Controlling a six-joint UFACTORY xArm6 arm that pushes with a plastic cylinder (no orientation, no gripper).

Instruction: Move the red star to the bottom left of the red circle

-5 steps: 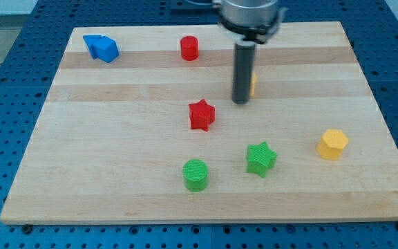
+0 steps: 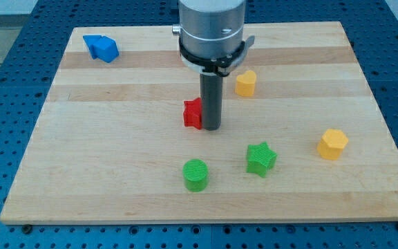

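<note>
The red star (image 2: 193, 113) lies near the board's middle, its right side hidden by my rod. My tip (image 2: 211, 128) rests on the board against the star's right edge. The red circle does not show; the arm's grey body covers the spot near the view's top where it stood.
A blue block (image 2: 101, 48) sits at the top left. A yellow block (image 2: 246, 83) lies right of the rod, and a yellow hexagon (image 2: 333, 144) at the right. A green cylinder (image 2: 196, 174) and a green star (image 2: 261, 159) lie near the bottom. The wooden board's edge (image 2: 199, 218) runs along the bottom.
My tip has moved left and down, from the yellow block to the red star's right side. The star has slid slightly left. The arm now hides the red circle.
</note>
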